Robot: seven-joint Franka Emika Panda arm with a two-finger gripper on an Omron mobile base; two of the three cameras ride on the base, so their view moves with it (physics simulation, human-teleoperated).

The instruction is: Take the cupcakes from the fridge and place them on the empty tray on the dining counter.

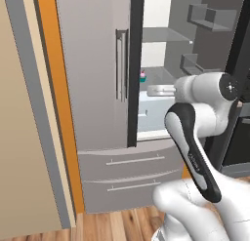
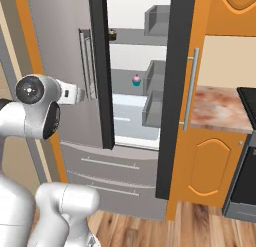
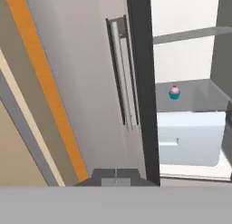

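Two cupcakes sit inside the fridge (image 1: 97, 64), whose right door stands swung open while its left door is closed. The pink-frosted cupcake (image 3: 174, 92) in a teal wrapper stands upright on a grey shelf above a pale drawer, just right of the fridge's black centre strip (image 3: 142, 82). The dark brown cupcake (image 2: 112, 34) rests on a higher shelf, close against that same strip, small and hard to make out. The gripper (image 3: 116, 178) hangs in front of the fridge, low before the closed left door and near the foot of its vertical bar handle (image 3: 121, 73), well apart from both cupcakes. Its jaws are clenched together with nothing between them. Below the fridge doors lie two drawers (image 1: 129, 174) with slim bar pulls. Right of the fridge stands an orange cabinet (image 2: 207, 166) under a pinkish marbled stone top (image 2: 217, 108).
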